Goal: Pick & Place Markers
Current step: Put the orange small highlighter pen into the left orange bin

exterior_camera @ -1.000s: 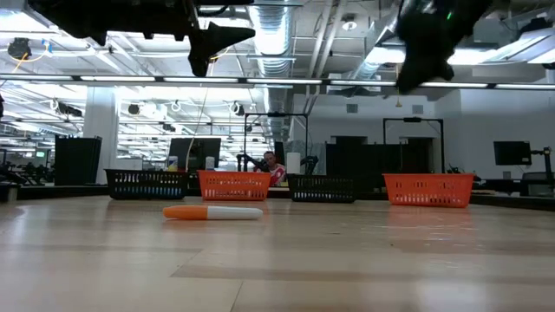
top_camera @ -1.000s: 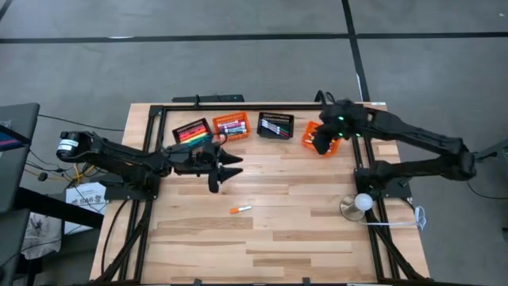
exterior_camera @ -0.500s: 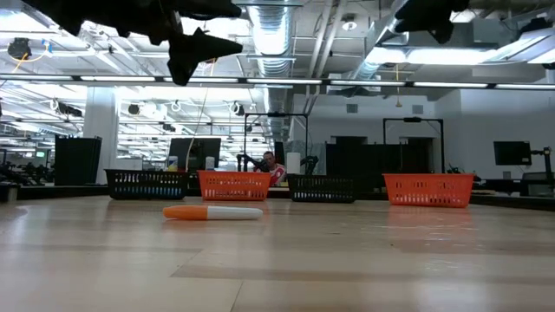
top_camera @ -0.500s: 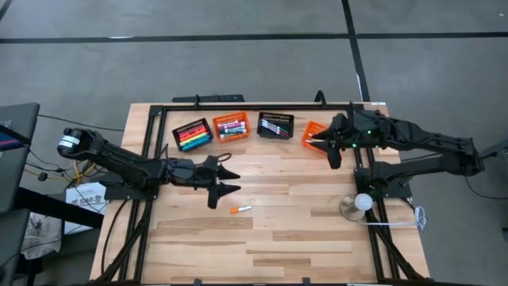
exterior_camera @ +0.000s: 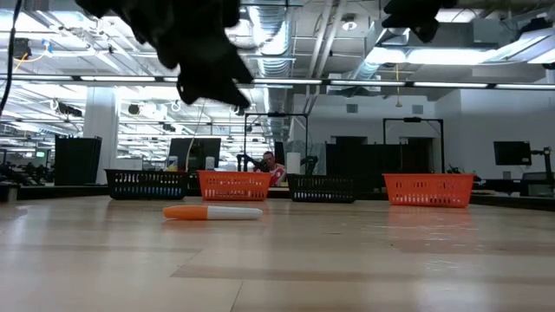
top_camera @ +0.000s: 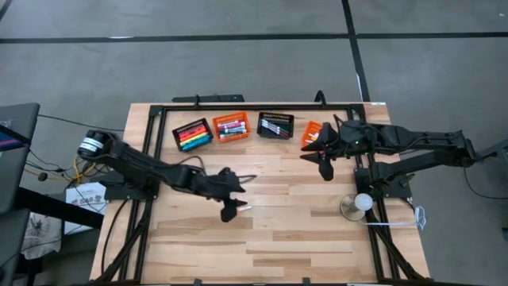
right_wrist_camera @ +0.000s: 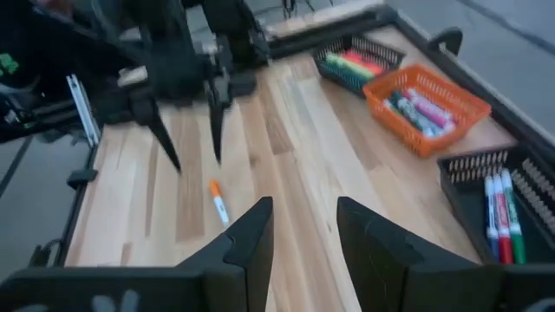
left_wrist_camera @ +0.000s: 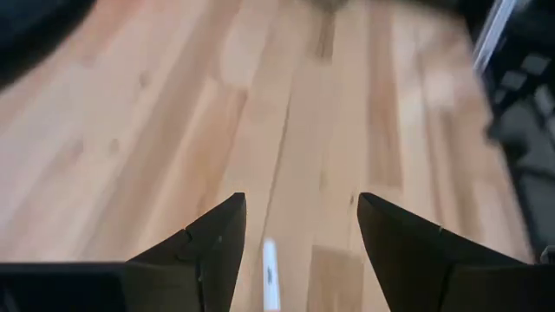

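Note:
One loose marker with an orange cap and white barrel lies flat on the wooden table, left of centre. My left gripper hangs open just above it, pointing slantwise down. The marker's white end shows between the fingers, untouched. My right gripper is open and holds nothing. It hangs high near the far right, beside the right-hand orange basket, and points toward the table's left. The right wrist view shows the same marker in front of my left gripper.
Several small baskets stand in a row along the far edge. These are a black one with bright markers, an orange one, a black one and the orange one at the right. A black frame rail borders the table. Bare wood lies toward the near edge.
My left gripper has moved from near the far-left baskets toward the near edge and the right, down over the loose marker, tipping its fingers downward. My right gripper has risen off the right-hand orange basket and swung to point toward the table's left. The marker has stayed put.

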Robot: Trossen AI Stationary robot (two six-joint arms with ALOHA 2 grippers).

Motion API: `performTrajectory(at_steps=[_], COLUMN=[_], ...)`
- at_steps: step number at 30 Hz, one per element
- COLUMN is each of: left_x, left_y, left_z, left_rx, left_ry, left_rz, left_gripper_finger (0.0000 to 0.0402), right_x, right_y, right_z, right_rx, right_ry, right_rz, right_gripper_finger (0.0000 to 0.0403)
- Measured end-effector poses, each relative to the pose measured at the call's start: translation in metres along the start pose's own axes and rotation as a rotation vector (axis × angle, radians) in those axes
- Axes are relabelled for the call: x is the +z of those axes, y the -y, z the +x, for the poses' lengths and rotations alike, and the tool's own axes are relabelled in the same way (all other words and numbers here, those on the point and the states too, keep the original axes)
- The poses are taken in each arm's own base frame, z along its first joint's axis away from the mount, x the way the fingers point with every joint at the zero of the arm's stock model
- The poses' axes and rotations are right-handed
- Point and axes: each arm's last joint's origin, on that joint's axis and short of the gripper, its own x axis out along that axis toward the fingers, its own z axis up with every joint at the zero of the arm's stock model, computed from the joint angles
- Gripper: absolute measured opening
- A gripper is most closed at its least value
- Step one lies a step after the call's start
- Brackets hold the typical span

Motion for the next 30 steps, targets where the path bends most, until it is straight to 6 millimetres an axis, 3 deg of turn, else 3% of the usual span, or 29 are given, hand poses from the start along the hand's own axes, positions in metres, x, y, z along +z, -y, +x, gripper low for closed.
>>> performTrajectory(at_steps=[5,11,18,30], left_x=[-0.008,-0.026,-0.03,-0.045], left_y=[0.004,0.008,0.01,0.01], left_z=[0.024,0.029,0.036,0.083], left_rx=[-0.02,-0.003,-0.02,0.049], left_ry=[-0.165,-0.381,-0.432,-0.523], left_rz=[0.023,0.063,0.056,0.062], left_gripper_finger=[0.0221,0.0221,0.0221,0.0221], right_x=[0.003,0.003,0.001,-0.001], right_y=[-0.001,0.0,0.001,0.001], right_z=[-0.002,-0.011,-0.015,-0.014], right_rx=[0.008,0.009,0.007,0.003], right_ry=[0.04,0.053,0.043,0.024], right_rz=[-0.015,-0.016,-0.021,-0.033], right_gripper_finger=[0.0119,0.0119,0.0119,0.0118])
